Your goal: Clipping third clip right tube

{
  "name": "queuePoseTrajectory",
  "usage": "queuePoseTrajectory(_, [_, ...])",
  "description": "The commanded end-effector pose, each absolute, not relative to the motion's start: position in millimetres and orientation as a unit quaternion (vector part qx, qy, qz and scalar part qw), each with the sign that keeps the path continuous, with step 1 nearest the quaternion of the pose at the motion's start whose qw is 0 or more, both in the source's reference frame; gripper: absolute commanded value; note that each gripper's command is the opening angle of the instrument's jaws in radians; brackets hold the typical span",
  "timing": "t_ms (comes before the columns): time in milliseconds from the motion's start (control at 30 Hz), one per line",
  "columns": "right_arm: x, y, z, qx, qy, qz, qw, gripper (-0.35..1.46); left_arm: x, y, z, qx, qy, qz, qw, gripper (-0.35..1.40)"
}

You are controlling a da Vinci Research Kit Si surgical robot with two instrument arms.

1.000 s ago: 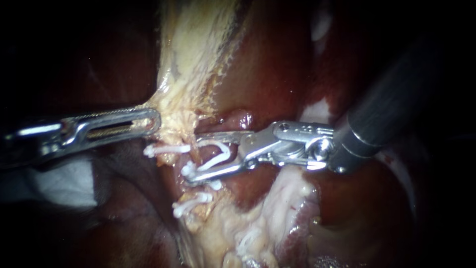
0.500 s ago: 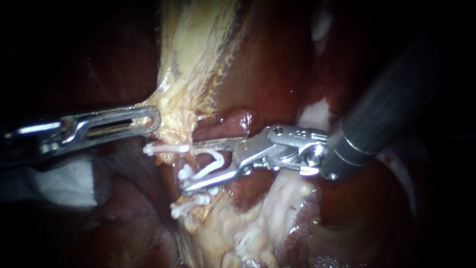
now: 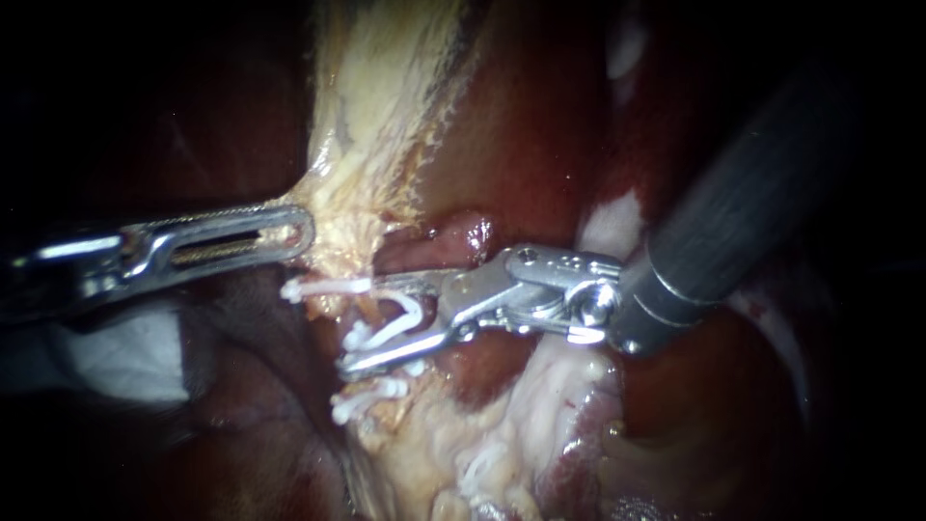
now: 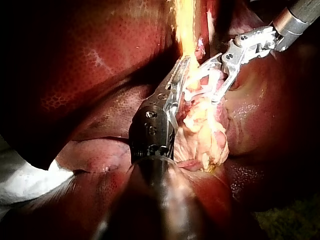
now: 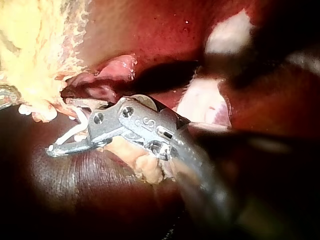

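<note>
On the left, the left instrument (image 3: 294, 232), jaws pressed together on the edge of the pale fatty tissue (image 3: 362, 145), holding it taut out to the side. From the right, the right instrument (image 3: 359, 326), jaws spread wide yet each bearing on one leg of the new clip (image 3: 410, 311), a white V with its mouth facing the tube (image 3: 369, 311). Tube itself: a thin orange-tan strand running down from the pale tissue, beside the dark red liver (image 3: 521, 125), appearing to lie just inside the mouth of the V. Already seated on it, an upper clip (image 3: 323, 287) just below the left jaws and a lower clip (image 3: 371, 394) further down, with the new clip between the two and close to both. By the look of it, not yet squeezed shut. Plenty to go wrong from here. Closing with the tube not yet deep in the V: only part of the wall caught, or the strand slipping out past the tips. Lower jaw tip very near the lower clip, so a small drift along the tube means legs biting onto a seated clip instead of bare tube, or knocking it loose. Clearance of the far tips from the tissue behind: impossible to tell from any view, hence a possible pinch of liver or fat locked in with the tube. Any slackening or tug from the left jaws during closing: strand shifted, or torn at the clips.
</note>
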State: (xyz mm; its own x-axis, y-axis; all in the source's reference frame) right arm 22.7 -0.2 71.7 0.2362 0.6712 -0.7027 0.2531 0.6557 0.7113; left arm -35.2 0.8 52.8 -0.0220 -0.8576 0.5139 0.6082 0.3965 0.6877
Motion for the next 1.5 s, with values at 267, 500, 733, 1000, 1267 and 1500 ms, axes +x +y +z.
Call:
queuePoseTrajectory(267, [22.9,-0.9,71.9,0.4,0.599,0.15,0.677,0.58,-34.8,1.3,52.8,0.132,-0.478,-0.533,0.686,-0.35])
queuePoseTrajectory(500, [23.0,-1.7,71.0,0.427,0.606,0.14,0.656,0.57,-34.1,2.1,53.7,0.133,-0.478,-0.532,0.686,-0.35])
queuePoseTrajectory(733, [23.1,-1.8,70.5,0.446,0.614,0.138,0.636,0.56,-33.4,2.8,54.9,0.124,-0.479,-0.523,0.694,-0.35])
queuePoseTrajectory(1000, [23.1,-1.1,69.9,0.454,0.629,0.152,0.613,0.56,-33.4,2.7,55.1,0.12,-0.479,-0.519,0.698,-0.35])
queuePoseTrajectory(1267, [22.7,1.1,67.8,0.457,0.647,0.168,0.587,0.54,-33.6,2.6,55.2,0.118,-0.48,-0.517,0.699,-0.35])
queuePoseTrajectory(1500, [23.0,2.7,66.4,0.452,0.654,0.183,0.578,0.53,-33.9,2.4,55.5,0.117,-0.48,-0.517,0.699,-0.35])
